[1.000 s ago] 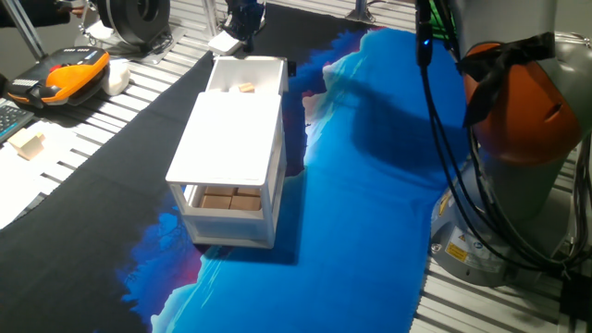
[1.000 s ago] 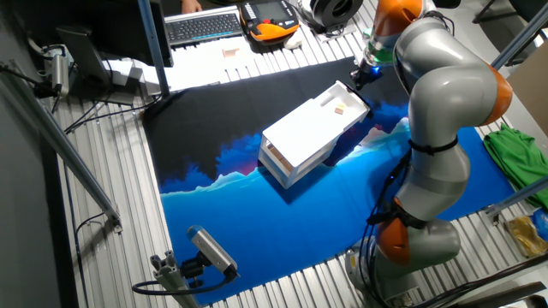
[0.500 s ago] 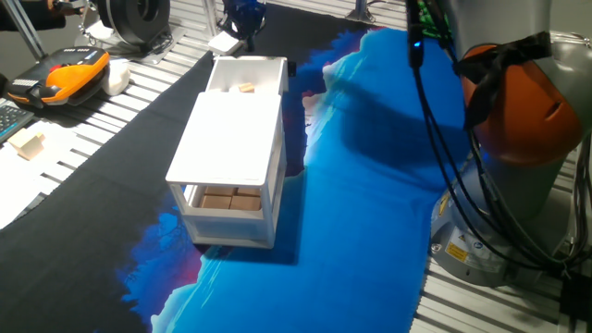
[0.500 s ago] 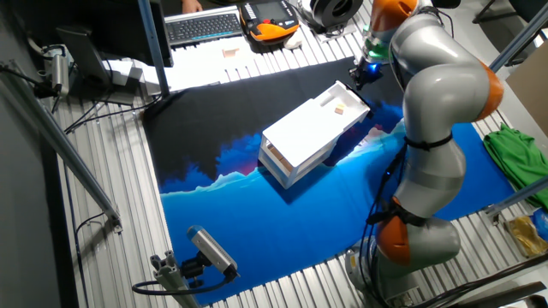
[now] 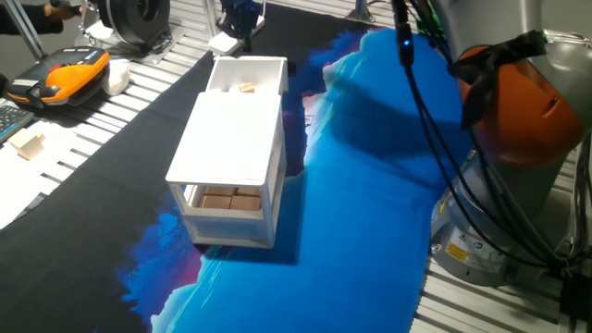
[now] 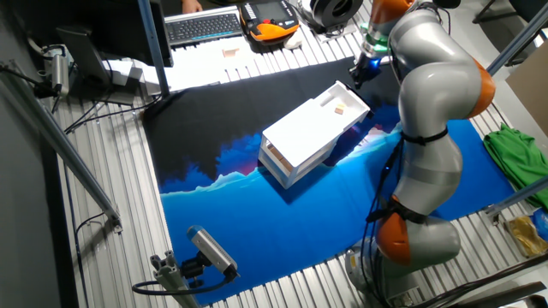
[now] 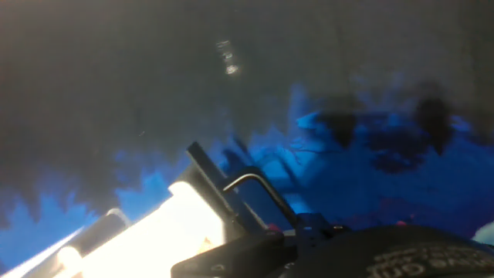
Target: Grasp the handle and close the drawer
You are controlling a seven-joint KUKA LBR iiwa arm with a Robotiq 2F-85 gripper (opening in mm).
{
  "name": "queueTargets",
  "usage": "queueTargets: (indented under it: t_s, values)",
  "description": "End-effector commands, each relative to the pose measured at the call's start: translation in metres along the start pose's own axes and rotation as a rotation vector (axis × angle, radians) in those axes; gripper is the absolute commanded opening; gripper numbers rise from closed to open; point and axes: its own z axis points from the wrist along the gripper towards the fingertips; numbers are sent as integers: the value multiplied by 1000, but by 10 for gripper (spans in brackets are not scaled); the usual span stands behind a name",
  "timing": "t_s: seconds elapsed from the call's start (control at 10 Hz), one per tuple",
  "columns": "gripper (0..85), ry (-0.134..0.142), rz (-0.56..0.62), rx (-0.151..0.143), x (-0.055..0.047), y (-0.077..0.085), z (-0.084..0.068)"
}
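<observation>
The white cabinet [image 5: 231, 139] stands on the black and blue cloth. Its upper drawer [image 5: 248, 72] is pulled out at the far end and holds a small tan piece [image 5: 245, 89]. My gripper [image 5: 243, 26] hovers just beyond the drawer's far end. In the other fixed view the gripper [image 6: 361, 70] sits just past the open drawer [image 6: 342, 98]. The hand view is blurred. It shows a thin metal wire handle [image 7: 255, 188] on the black front of the bright white drawer, close below the hand. The fingers are too dark to make out.
Tan wooden blocks [image 5: 229, 199] fill the cabinet's lower tier. An orange and black device [image 5: 74, 74] and a pale block [image 5: 28, 141] lie at the left. My orange arm base [image 5: 518, 120] with hanging cables stands at the right. A keyboard [image 6: 201, 26] and a green cloth [image 6: 514, 150] lie at the edges.
My arm's upper links and cables have shifted slightly. The gripper stays near the drawer's far end, and the drawer has not moved.
</observation>
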Motion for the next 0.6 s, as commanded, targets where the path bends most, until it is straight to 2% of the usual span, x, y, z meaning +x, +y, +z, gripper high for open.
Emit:
queueTargets:
  t_s: [0.0, 0.2, 0.3, 0.4, 0.5]
  values:
    - [0, 0, -148, 9, -1, 0, -2]
    - [0, 10, -186, 96, -4, 2, -4]
    - [0, 17, -209, 116, -6, 3, -6]
    - [0, 26, -199, 110, -7, 3, -8]
    - [0, 44, -177, 89, -7, 1, -10]
